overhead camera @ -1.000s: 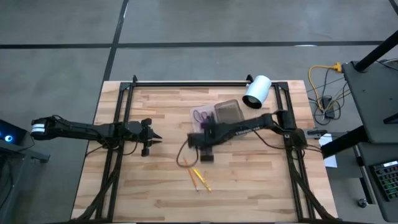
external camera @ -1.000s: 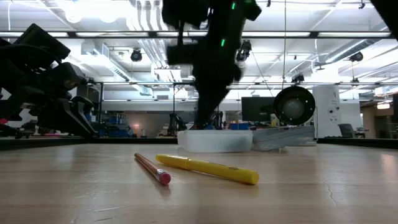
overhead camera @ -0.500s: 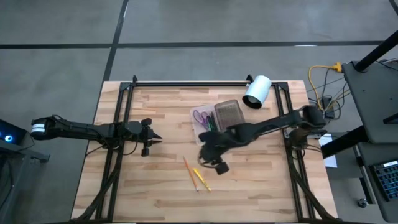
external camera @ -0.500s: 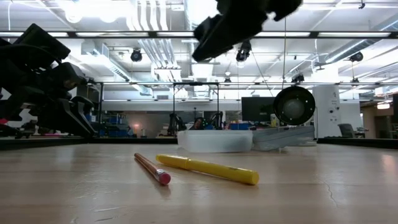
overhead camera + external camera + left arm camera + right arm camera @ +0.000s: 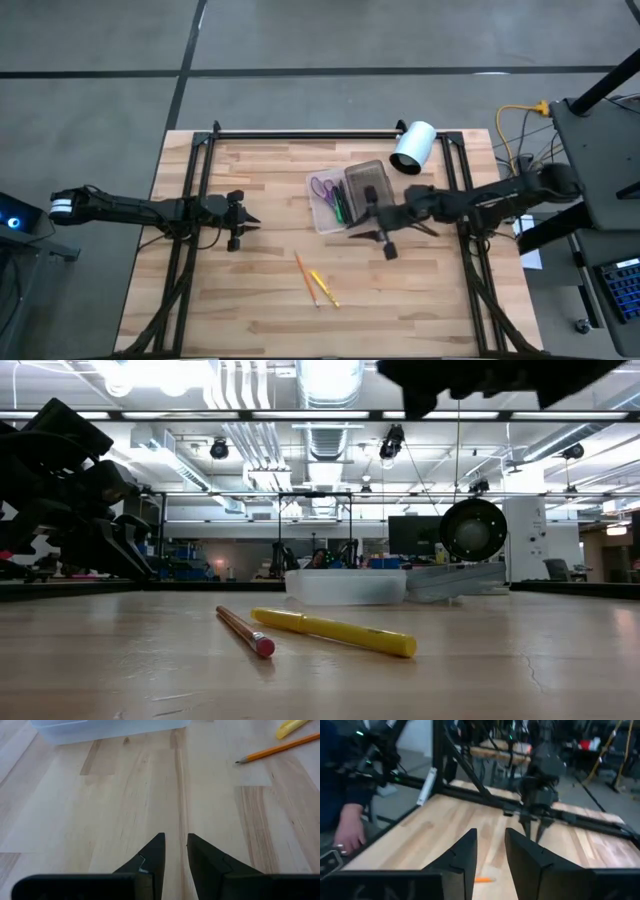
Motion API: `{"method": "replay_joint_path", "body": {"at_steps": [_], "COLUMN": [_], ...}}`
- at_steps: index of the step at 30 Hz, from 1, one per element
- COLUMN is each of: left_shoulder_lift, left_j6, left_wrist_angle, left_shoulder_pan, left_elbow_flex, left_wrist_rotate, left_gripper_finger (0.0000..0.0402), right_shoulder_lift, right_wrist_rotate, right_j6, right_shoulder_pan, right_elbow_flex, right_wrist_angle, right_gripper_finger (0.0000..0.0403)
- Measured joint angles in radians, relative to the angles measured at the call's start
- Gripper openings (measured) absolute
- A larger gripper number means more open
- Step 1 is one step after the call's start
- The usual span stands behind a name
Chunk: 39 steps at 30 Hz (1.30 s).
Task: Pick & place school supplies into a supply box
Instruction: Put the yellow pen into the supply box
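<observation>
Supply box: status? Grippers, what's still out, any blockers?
Right gripper empty, beside box. Left gripper idle, empty, at table's left. Pencil and yellow pen still on table. Nothing in the way.

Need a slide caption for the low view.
Orange pencil and yellow pen lie on wooden table, clear plastic supply box behind.

A robotics lab or industrial workshop is showing here. Ceiling strip lights (image 5: 330,415) and exposed ducts (image 5: 240,400) are running overhead at the top of the low view, with benches and equipment crowding the far background. A grey concrete floor (image 5: 90,90) is surrounding the wooden surface (image 5: 270,310), and cables (image 5: 520,140) are trailing at the right edge.
</observation>
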Motion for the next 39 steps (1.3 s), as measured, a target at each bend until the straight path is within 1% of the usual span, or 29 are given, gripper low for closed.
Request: {"method": "replay_joint_path", "body": {"at_steps": [3, 5, 10, 13, 16, 19, 23, 30, 36, 39], "left_shoulder_lift": [0.0, 0.0, 0.0, 0.0, 0.0, 0.0, 0.0, 0.0, 0.0, 0.0], "left_j6": [0.0, 0.0, 0.0, 0.0, 0.0, 0.0, 0.0, 0.0, 0.0, 0.0], "left_wrist_angle": [0.0, 0.0, 0.0, 0.0, 0.0, 0.0, 0.0, 0.0, 0.0, 0.0], "left_shoulder_pan": [0.0, 0.0, 0.0, 0.0, 0.0, 0.0, 0.0, 0.0, 0.0, 0.0], "left_elbow_flex": [0.0, 0.0, 0.0, 0.0, 0.0, 0.0, 0.0, 0.0, 0.0, 0.0], "left_wrist_rotate": [0.0, 0.0, 0.0, 0.0, 0.0, 0.0, 0.0, 0.0, 0.0, 0.0], "left_gripper_finger": [0.0066, 0.0066, 0.0066, 0.0066, 0.0066, 0.0066, 0.0066, 0.0066, 0.0066, 0.0066], "right_shoulder_lift": [-0.055, -0.097, -0.173, -0.2, -0.23, -0.277, -0.365, -0.511, -0.623, -0.689], "right_wrist_rotate": [-0.004, -0.002, -0.004, -0.002, -0.003, -0.002, -0.002, -0.003, -0.002, 0.017], "right_j6": [-0.014, -0.04, -0.082, -0.071, -0.059, -0.018, -0.015, 0.003, -0.005, -0.002], "right_shoulder_pan": [0.002, -0.001, 0.002, 0.0, -0.002, -0.008, -0.01, -0.01, -0.01, -0.01], "right_elbow_flex": [-0.074, -0.097, -0.116, -0.119, -0.13, -0.161, -0.211, -0.352, -0.497, -0.55], "right_wrist_angle": [0.092, 0.123, 0.109, 0.101, 0.028, 0.041, 0.049, 0.157, 0.331, 0.383], "right_gripper_finger": [0.0089, 0.0088, 0.0093, 0.0093, 0.0089, 0.0084, 0.0079, 0.0078, 0.0074, 0.0076]}}
